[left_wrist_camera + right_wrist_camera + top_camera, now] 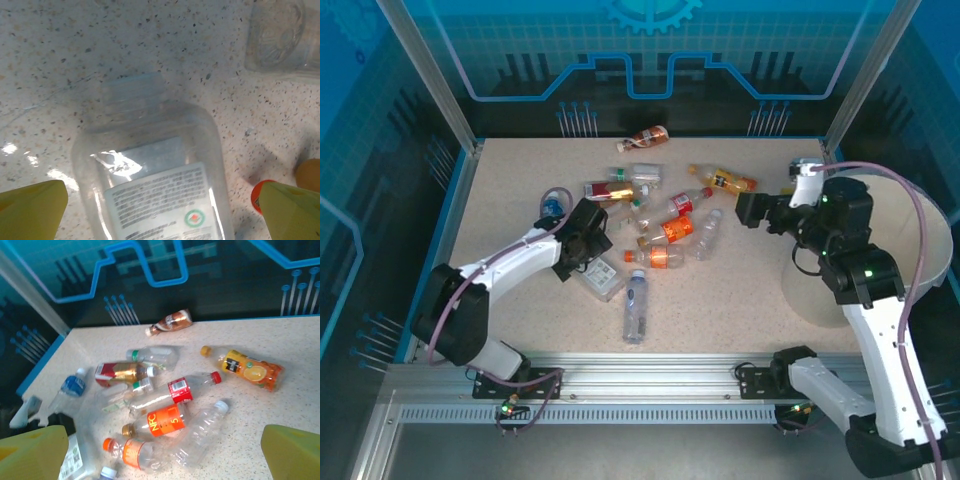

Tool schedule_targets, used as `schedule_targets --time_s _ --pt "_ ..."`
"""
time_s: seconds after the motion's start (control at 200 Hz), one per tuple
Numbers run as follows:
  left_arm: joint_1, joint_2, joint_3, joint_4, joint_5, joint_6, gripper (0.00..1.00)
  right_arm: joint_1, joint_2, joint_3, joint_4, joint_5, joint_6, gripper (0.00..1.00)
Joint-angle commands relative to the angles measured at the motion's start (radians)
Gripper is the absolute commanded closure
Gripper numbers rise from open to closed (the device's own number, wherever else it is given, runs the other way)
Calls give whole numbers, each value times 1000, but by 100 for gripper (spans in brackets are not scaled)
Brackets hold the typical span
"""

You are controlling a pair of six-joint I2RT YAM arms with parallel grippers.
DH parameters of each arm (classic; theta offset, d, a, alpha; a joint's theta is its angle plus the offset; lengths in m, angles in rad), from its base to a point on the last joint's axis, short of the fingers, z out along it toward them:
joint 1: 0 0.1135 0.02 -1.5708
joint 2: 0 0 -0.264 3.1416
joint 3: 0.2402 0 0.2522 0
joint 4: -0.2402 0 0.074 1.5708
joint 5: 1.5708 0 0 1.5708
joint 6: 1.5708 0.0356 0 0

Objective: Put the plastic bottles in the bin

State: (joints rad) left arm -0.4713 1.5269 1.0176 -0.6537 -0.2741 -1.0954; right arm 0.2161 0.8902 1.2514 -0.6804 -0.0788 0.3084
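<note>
Plastic bottles (667, 230) loose on table (740, 290), left end effector (162, 210) wide astride one

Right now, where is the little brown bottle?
In the top view, the brown bottle lies alone at the middle of the table's far edge, behind the other bottles.

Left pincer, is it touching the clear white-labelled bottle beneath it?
Apart. The left wrist view shows the open left pincer straddling the clear bottle, speckled table visible between each yellow fingertip and the bottle.

Bright overhead light; glare spots on the clear bottle (150, 185) and table (150, 40); yellow foreground blobs blurred.
</note>
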Motion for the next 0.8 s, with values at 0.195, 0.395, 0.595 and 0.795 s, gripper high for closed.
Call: schedule_targets --time_s 0.195,0.395,0.595,0.795 --pt "38 99 50 -64 -43 -57 1 154 61 29 -2 100 -84 0" --pt "40 151 41 -17 -12 -47 1 206 96 28 2 129 -94 0" --pt "40 164 7 77 2 -44 5 266 128 16 14 137 -93 0" --pt "40 162 -53 157 10 -40 22 306 153 -42 56 135 -41 0"
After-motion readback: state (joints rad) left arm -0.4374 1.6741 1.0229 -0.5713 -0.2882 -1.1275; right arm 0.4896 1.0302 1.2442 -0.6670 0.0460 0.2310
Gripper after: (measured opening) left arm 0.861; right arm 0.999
